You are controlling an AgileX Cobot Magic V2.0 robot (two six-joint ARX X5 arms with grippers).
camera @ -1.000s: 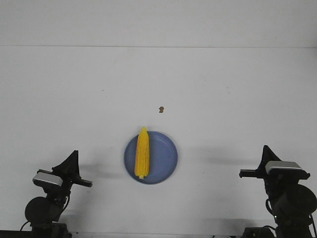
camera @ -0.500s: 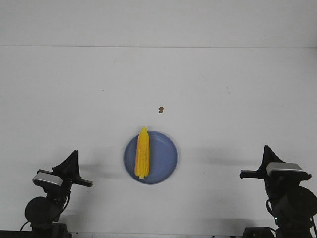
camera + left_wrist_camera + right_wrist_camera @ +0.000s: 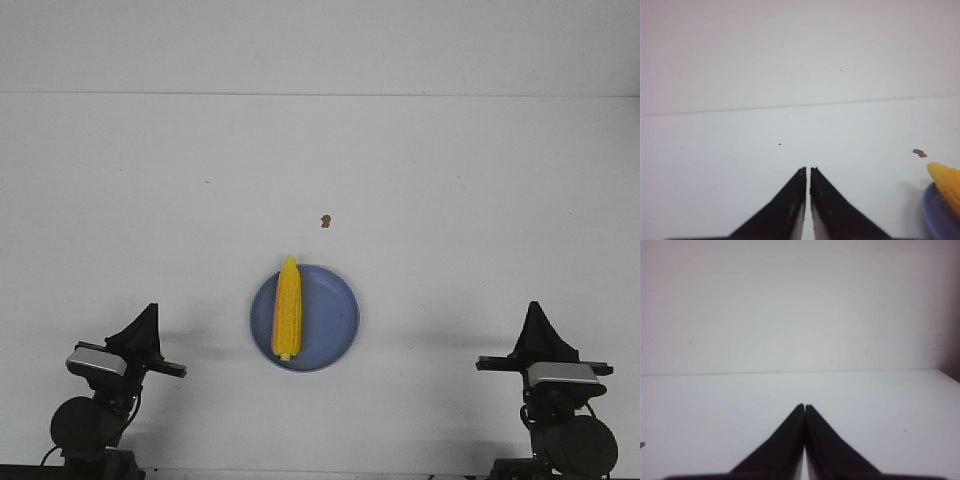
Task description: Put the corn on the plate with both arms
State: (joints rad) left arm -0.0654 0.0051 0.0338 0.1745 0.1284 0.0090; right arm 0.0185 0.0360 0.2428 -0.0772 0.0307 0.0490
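You had the corn (image 3: 288, 308) lying on the left half of the plate (image 3: 335, 315), near table centre. Both jaws, left (image 3: 808, 172) and right (image 3: 804, 407), were closed, empty, well apart from it. Task looked done.

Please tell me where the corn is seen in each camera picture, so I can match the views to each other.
Front view: the corn lies lengthwise on the left part of the blue plate, low in the middle of the picture.
Left wrist view: only its tip shows at the right edge, above the plate rim.
Right wrist view: not in it.
Shared landmark: the small brown speck, also in the left wrist view beside the tip.
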